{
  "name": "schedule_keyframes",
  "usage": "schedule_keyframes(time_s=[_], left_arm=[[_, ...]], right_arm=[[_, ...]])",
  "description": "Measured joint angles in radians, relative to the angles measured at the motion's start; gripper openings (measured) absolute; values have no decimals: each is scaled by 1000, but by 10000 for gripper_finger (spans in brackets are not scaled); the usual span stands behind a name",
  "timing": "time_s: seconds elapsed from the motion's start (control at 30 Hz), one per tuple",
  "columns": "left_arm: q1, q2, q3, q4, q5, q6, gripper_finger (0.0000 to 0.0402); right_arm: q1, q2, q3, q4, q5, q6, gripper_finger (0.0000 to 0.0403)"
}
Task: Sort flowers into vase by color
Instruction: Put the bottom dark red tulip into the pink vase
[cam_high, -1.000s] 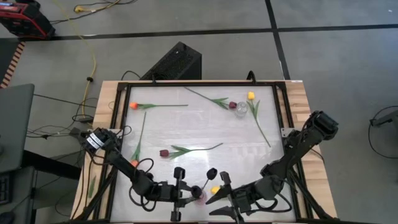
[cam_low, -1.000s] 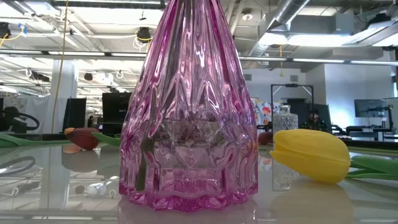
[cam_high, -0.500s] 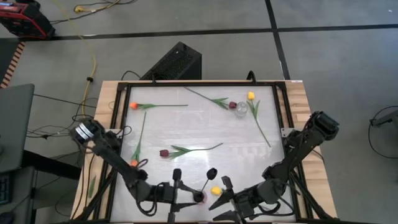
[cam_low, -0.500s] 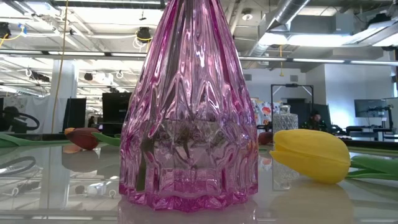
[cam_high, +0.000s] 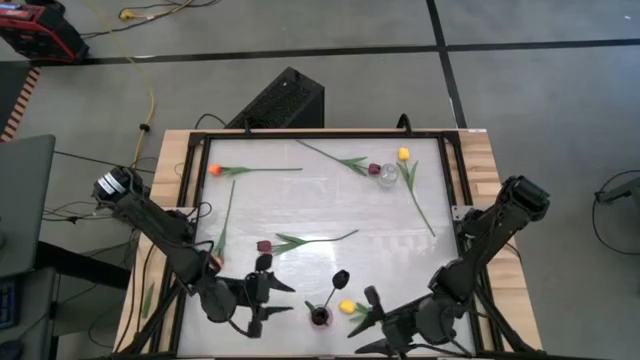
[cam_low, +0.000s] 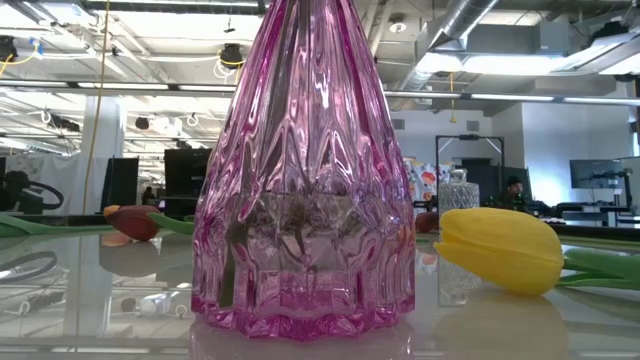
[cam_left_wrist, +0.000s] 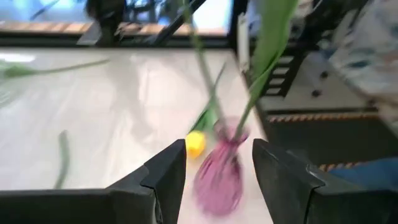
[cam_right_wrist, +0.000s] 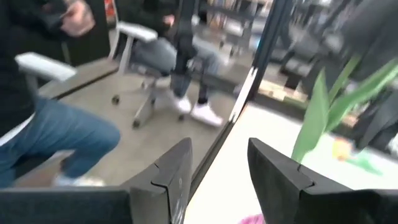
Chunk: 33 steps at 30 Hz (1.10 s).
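1. Far left of the table (cam_high: 455, 150) I see two orange tulips: one at the back-left corner (cam_high: 214, 170), stem running right, and one lower by the left edge (cam_high: 216, 262), stem running up toward the back.
2. L gripper (cam_high: 262, 296) hovers well above the front-left of the table, fingers spread, nothing between them. It sits just left of the pink vase (cam_high: 320, 316), apart from it. Its wrist cam looks straight at the vase with green stems rising out of it.
3. Dark red tulip (cam_high: 264, 245) lies mid-table, stem and leaves trailing right.
4. Pink vase is at the front edge, centre. A near-black tulip (cam_high: 340, 277) stands in it, head leaning back-right. Low cam shows ribbed glass filling the view, stem ends inside.
5. Yellow tulip (cam_high: 346, 306) lies just right of the vase, near-touching, head toward the vase.
6. R gripper (cam_high: 378, 322) is at the front edge, right of that yellow head, fingers apart, empty. A green leaf shows past its fingers in the wrist view.
7. Back right: small clear vase (cam_high: 387, 176), another dark red head (cam_high: 374, 169) just beside it, yellow tulip (cam_high: 404, 154) with stem angling down-right.
8. Handling, my guess: tulips are v. light, stems thin and springy, heads soft. I'd pinch mid-stem below the leaves, not the head. Vase is glass, narrow neck, prob tips easily if a stem levers it.
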Motion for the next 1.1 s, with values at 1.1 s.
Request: schedule_keyframes(time_s=[1.1], left_arm=[[177,-1,-154,-379,-60,-205,174]], right_arm=[[-633,-26,-301,-371,-289,172,129]])
